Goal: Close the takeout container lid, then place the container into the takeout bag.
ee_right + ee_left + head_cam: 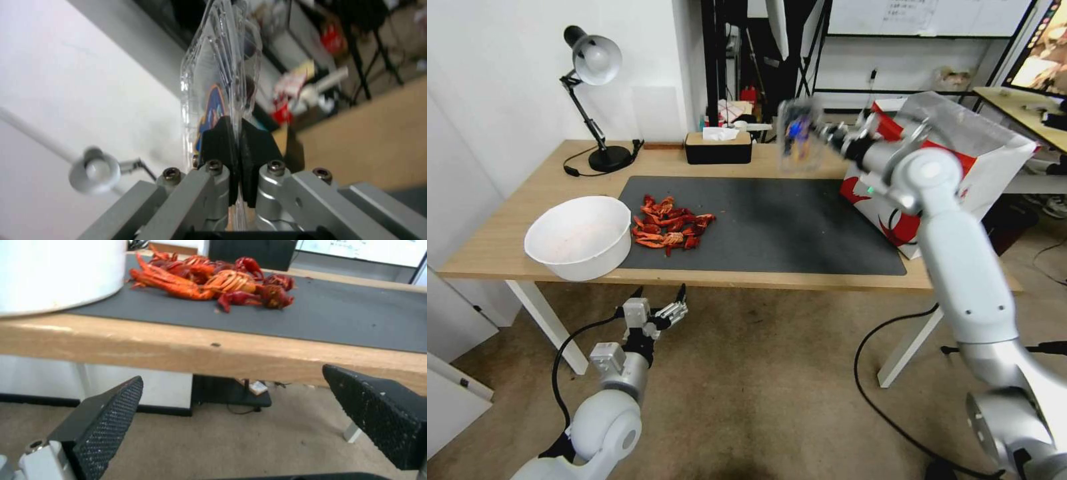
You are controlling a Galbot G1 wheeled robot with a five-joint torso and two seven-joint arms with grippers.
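One takeout container pinched at its edge by right gripper above table beside one takeout bag; left gripper open below table edge.

Right arm extended up and forward, wrist roughly level, right gripper pinched tight on the takeout container, fingertips nearly meeting. Left arm parked low, wrist roughly level, left gripper spread wide with nothing between its fingers.

Wood desk w/ dark mat at ctr; bowl 9 o'clock, lamp 11, tissue box 12, takeout bag 3.
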